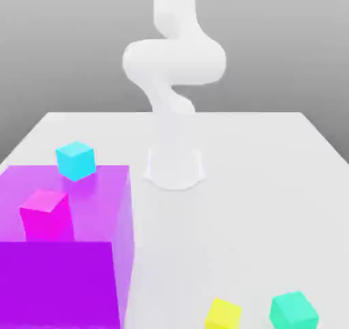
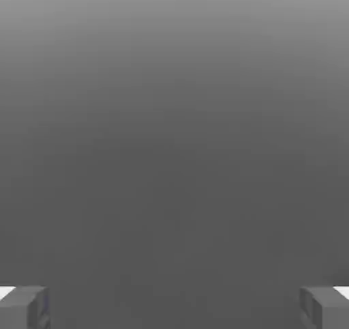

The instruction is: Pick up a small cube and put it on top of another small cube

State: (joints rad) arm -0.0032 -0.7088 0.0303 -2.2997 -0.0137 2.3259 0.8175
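The small teal-green cube [image 1: 293,311] rests on the white table near the front edge, toward the exterior view's right. Just beside it, on the side of the exterior view's left, sits the small yellow cube [image 1: 223,314], with a narrow gap between them. In the hand view my gripper [image 2: 174,310] is open, its grey fingertips [image 2: 26,307] standing far apart with nothing between them and plain grey background beyond. The white arm [image 1: 174,61] rises from its base [image 1: 175,167] at the table's middle and bends upward, far from both cubes.
A large translucent purple block [image 1: 61,252] fills the front corner at the exterior view's left. A magenta cube [image 1: 46,213] sits on top of it, and a sky-blue cube [image 1: 75,160] sits at its far edge. The white table [image 1: 259,184] stretches to the exterior view's right.
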